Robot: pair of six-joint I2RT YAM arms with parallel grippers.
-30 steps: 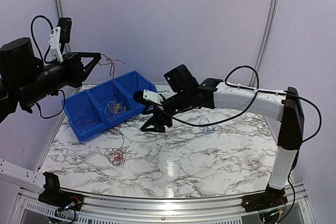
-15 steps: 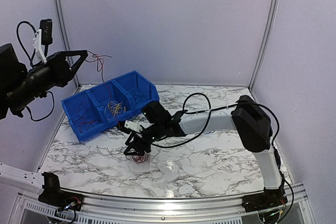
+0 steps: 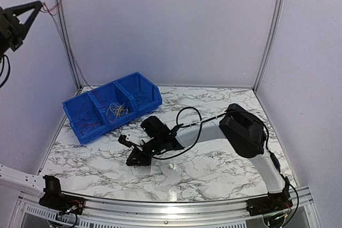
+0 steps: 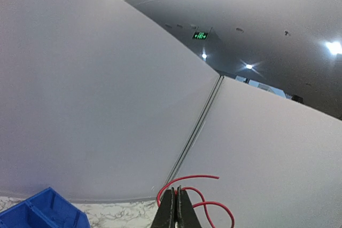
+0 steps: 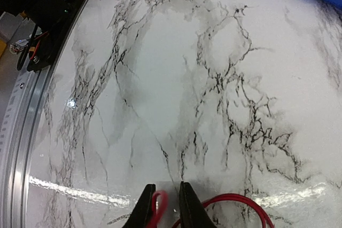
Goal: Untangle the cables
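Far left, raised high against the pale wall, well above the white marble-patterned table (image 3: 214, 172): left gripper (image 3: 38, 4), black fingers pressed flat together, pinching a thin red wire (image 3: 49, 8). In the left wrist view, tips shut tight on that wire, with one red arc springing out to the right of the tips and a second curl below it.

Next rightward, at the table's back left: a blue plastic bin (image 3: 144, 105) with three compartments, set at an angle. Left compartment: thin dark red wires (image 3: 85, 118). Middle compartment: a loose clump of thin yellow wires (image 3: 116, 110). Right compartment: a few fine strands, colour too faint to tell.

Further right, in front of the bin and apart from it: right gripper (image 3: 133, 158), down low at the marble. In the right wrist view, black fingers (image 5: 145, 209) drawn close with a narrow gap, a bright red strand (image 5: 158, 202) standing between them against the finger on the view's left. Just to the right, a red loop (image 5: 235, 198) lying on the marble. Clamped or merely straddled: cannot tell.

Rightmost: the white-and-black right arm (image 3: 206, 128), reaching leftward from its base at the near right corner, a thick black cable (image 3: 188, 111) arching over it.
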